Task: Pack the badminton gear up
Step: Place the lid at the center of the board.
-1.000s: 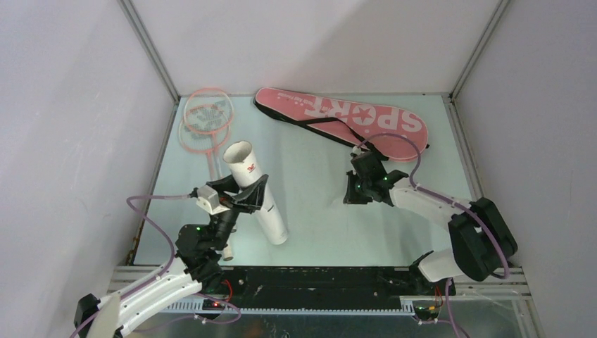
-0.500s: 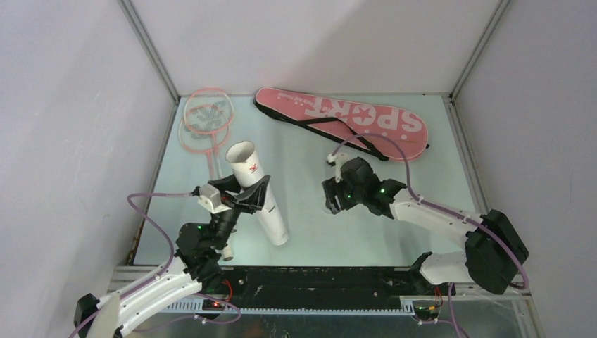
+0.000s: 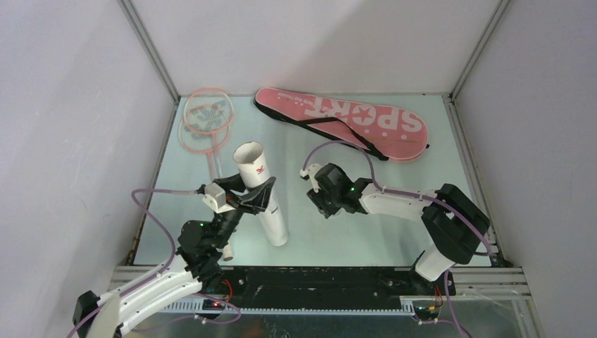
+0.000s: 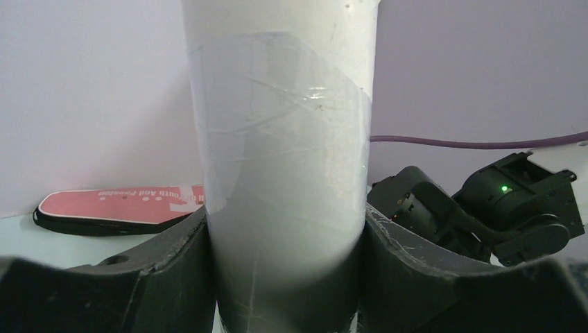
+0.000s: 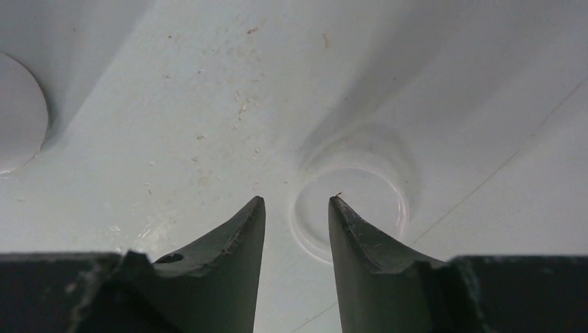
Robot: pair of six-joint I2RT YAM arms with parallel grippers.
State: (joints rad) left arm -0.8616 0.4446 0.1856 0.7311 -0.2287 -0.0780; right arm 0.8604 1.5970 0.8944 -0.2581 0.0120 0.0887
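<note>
My left gripper [image 3: 255, 200] is shut on the long white tube [image 3: 262, 201], which leans with its open mouth up toward the back left. In the left wrist view the tube [image 4: 284, 139] fills the gap between both fingers of that gripper [image 4: 288, 274]. My right gripper [image 5: 297, 202] is open, nothing between its fingers, just above a round white cap [image 5: 360, 208] lying flat on the table. In the top view this gripper [image 3: 318, 204] sits right of the tube and hides the cap. Two pink rackets [image 3: 204, 120] lie at the back left. The pink "SPORT" bag [image 3: 345, 118] lies along the back.
The pale table [image 3: 310, 243] is walled by white panels at the left, back and right. A round white shape [image 5: 17, 114] shows at the left edge of the right wrist view. The rackets' white handles run down under my left arm [image 3: 227, 250].
My right arm swung left from beside the bag to the table's middle, and its jaws went from shut to open. The left gripper kept its hold and the tube shifted slightly right.
</note>
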